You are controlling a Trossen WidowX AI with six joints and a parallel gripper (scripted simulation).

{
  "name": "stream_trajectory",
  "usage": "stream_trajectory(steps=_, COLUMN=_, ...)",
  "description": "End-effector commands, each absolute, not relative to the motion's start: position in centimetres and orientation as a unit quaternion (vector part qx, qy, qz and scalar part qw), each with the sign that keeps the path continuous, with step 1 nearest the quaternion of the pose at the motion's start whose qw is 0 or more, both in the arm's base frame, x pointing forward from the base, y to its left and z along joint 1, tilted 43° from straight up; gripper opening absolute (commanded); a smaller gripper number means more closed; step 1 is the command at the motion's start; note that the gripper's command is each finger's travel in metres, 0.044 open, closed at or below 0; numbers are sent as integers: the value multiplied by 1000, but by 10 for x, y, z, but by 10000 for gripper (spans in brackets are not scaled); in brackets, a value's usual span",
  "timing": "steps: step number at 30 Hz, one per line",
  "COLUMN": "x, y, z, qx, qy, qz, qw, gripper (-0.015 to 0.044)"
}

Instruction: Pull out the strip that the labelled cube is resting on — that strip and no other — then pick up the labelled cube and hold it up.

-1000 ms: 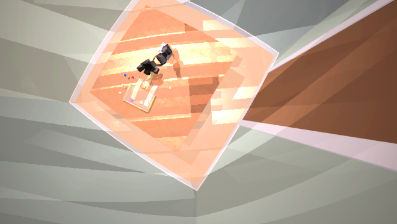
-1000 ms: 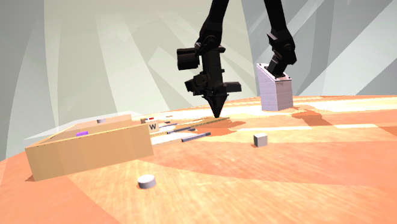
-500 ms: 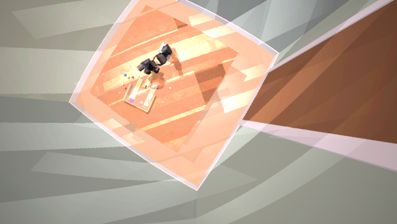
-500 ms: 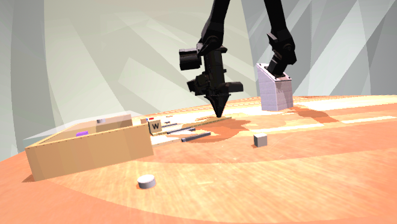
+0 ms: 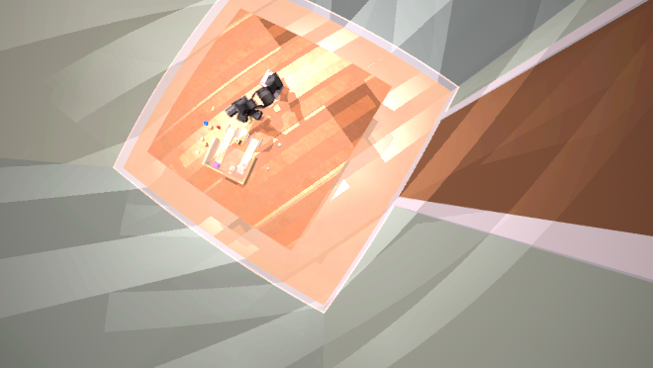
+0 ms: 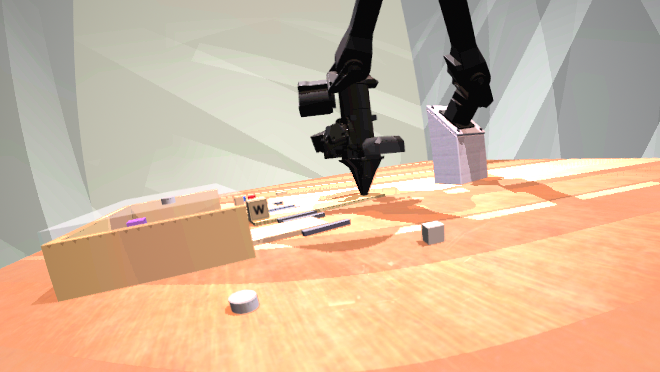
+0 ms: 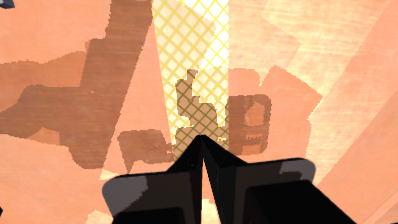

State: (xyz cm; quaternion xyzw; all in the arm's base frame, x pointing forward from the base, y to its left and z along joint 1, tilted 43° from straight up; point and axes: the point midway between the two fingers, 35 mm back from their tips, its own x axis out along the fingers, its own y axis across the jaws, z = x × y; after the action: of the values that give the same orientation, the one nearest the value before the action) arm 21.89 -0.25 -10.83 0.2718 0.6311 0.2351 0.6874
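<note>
Jaws (image 6: 364, 191) fully shut w/ nothing held, tip pressing cross-hatched strip (image 7: 192, 55); W cube (image 6: 258, 209) sits near box (image 6: 150, 247).

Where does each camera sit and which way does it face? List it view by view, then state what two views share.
Top: high overhead, looking down on the table; the arm shows small.
Exterior: low at table level, facing the W cube, the box and the arm's base.
Wrist: behind the shut gripper, looking down.
Shared: the crosshatched strip under the fingers appears in wrist and exterior.
</note>
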Motion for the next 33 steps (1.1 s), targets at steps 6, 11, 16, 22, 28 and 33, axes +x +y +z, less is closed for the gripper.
stream_trajectory(steps=6, x=211, y=1, z=-110, qx=271, qy=641, qz=236, qw=678, gripper=0)
stream_trajectory(steps=11, x=211, y=1, z=-110, qx=271, qy=641, qz=236, qw=678, gripper=0)
stream_trajectory(steps=16, x=218, y=-25, z=-85, qx=270, qy=639, qz=235, qw=681, gripper=0)
stream_trajectory(steps=22, x=219, y=-31, z=-77, qx=271, qy=641, qz=235, qw=678, gripper=26)
stream_trajectory(steps=28, x=247, y=-33, z=-76, qx=278, qy=643, qz=228, qw=676, gripper=184)
stream_trajectory(steps=33, x=266, y=-37, z=-73, qx=278, qy=643, qz=228, qw=676, gripper=315)
